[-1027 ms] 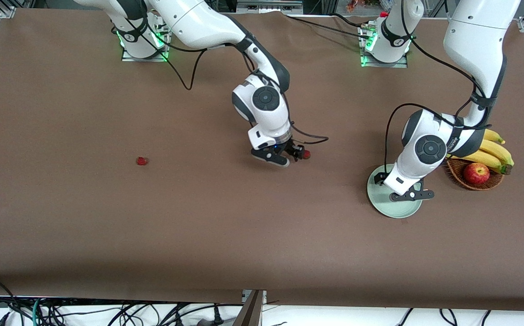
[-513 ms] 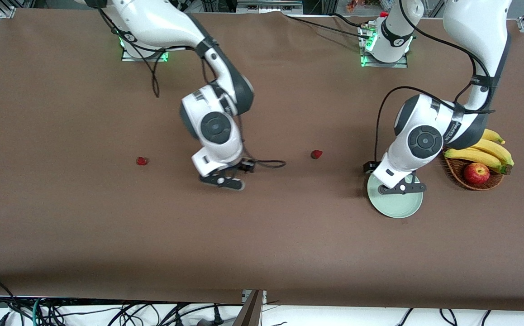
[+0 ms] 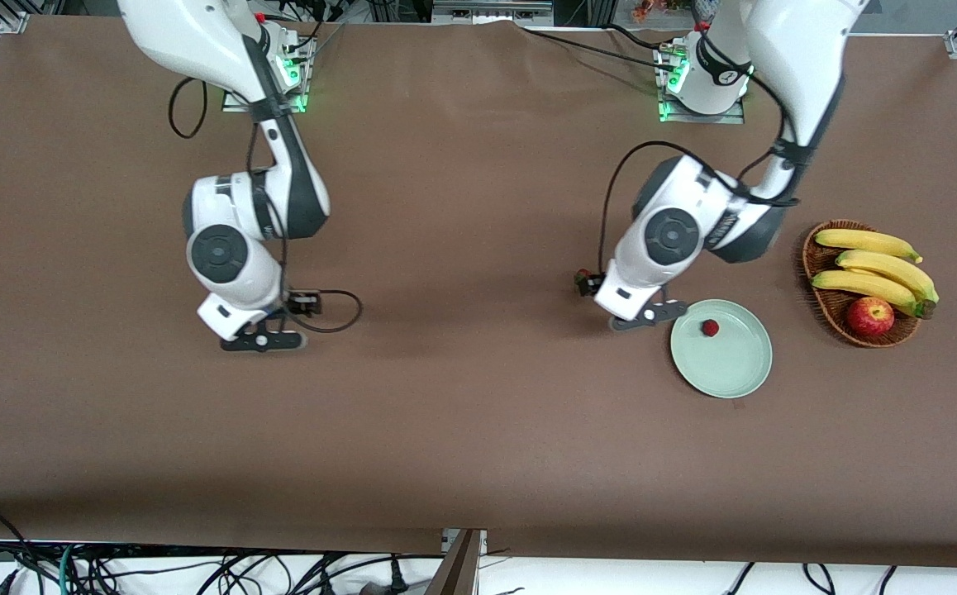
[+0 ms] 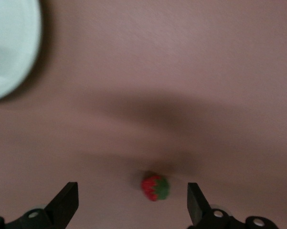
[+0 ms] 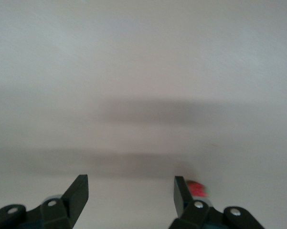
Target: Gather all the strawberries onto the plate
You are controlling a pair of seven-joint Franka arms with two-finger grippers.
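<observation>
Strawberry Collection: 1 of 3 Plated

Item 1: strawberry (image 3: 710, 328), resting in the plate (image 3: 735, 376), near its rim toward the robots' bases

Item 2: strawberry (image 4: 155, 187) on the table (image 3: 478, 430), between the spread fingers of the left gripper (image 4: 132, 202), which hovers empty over it, just beside the plate

Item 3: strawberry (image 5: 196, 189) on the table toward the right arm's end, beside one finger of the right gripper (image 5: 131, 198), jaws parted, nothing held

Also present: wicker basket (image 3: 814, 263) with bananas (image 3: 875, 264) and apple (image 3: 869, 316)

Status: 1 delivered, 2 outstanding; both arms appear placed for pickup
</observation>
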